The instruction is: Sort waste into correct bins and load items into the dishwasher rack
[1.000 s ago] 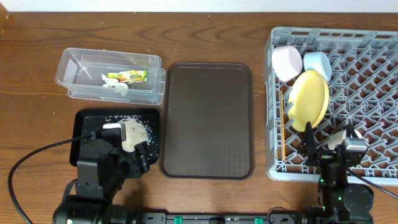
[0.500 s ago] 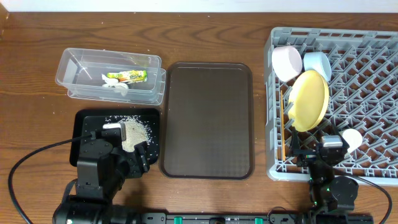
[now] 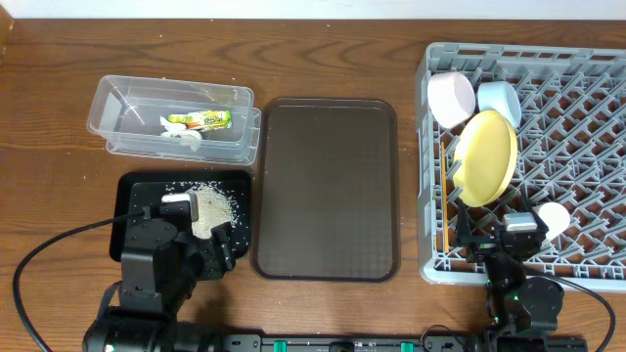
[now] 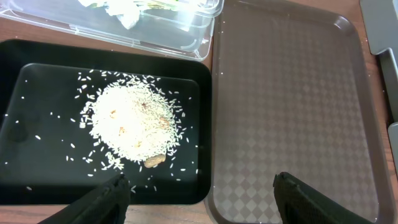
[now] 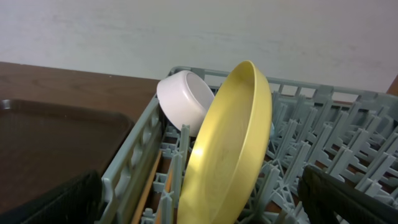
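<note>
Rice pile [image 4: 130, 124] in black tray [image 4: 43, 81]; brown serving tray [image 4: 292, 99] beside; end effector [image 4: 199, 182] fingers spread.

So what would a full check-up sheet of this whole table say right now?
Surface: wooden table; brown serving tray with nothing on it.
Job's things: rack holds yellow plate, white bowl, blue bowl, cup and chopsticks; clear tub holds wrapper and tissue; black tray holds rice.
Clutter: nothing seen.
Hands: left hand open, empty, over the black tray's edge; right hand open, empty, facing the plate.
Cables: black cable loops over the table, front left.
Surroundings: pale wall behind.
</note>
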`<state>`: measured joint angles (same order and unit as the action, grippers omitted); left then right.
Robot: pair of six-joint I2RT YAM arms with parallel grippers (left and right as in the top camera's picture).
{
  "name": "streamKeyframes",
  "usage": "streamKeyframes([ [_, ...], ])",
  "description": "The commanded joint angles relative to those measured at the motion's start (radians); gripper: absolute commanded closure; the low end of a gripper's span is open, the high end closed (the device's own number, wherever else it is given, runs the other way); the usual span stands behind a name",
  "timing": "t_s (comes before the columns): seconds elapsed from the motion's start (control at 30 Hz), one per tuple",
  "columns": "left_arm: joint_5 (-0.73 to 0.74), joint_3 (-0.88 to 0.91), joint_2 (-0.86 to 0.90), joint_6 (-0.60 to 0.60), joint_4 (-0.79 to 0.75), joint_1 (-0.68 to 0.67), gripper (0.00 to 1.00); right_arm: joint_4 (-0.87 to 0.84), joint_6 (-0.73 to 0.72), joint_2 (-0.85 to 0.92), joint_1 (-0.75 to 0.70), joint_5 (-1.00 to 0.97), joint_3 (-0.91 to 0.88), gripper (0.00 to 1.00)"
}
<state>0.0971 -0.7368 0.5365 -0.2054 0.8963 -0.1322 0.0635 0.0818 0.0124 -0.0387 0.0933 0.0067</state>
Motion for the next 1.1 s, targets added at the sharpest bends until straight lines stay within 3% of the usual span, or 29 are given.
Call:
streamKeyframes([
  [0.0, -0.015, 0.003, -0.003, -0.002, -0.001, -0.003, 0.23, 0.003, 0.013, -0.008, 0.014, 0.013, -0.001, 0.01],
  [0.67, -0.039, 0.026, -0.045, 0.019, 0.002, 0.028, 0.23, 0.003, 0.013, -0.008, 0.014, 0.013, -0.001, 0.01],
  [1.07, -0.039, 0.451, -0.394, 0.075, -0.440, 0.117, 0.23, 0.003, 0.013, -0.008, 0.014, 0.013, -0.001, 0.01],
])
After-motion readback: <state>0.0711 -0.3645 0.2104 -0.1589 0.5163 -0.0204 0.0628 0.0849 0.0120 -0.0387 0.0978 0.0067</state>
